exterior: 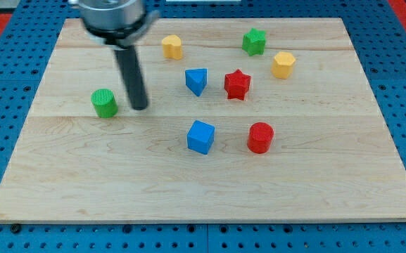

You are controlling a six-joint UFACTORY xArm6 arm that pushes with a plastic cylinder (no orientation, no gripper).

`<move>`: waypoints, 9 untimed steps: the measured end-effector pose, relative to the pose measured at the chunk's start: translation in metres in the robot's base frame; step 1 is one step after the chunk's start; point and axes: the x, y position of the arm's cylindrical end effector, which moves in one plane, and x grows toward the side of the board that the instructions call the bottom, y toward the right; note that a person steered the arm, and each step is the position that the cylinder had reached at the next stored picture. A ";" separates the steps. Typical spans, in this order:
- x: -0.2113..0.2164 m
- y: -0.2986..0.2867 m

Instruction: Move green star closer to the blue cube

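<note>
The green star (255, 41) lies near the view's top right on the wooden board (83, 183). The blue cube (201, 136) sits near the board's middle, well below and left of the star. My tip (140, 107) rests on the board left of centre, far from the star, left of and slightly above the blue cube, and just right of a green cylinder (105, 103).
A blue triangular block (197, 81) and a red star (237, 84) lie between the green star and the blue cube. A red cylinder (260, 137) stands right of the cube. Yellow blocks sit at the top middle (172, 47) and upper right (283, 65).
</note>
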 end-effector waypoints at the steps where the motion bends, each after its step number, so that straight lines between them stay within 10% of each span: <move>1: 0.000 0.107; 3: -0.061 0.247; 5: -0.229 0.207; 9: -0.125 0.162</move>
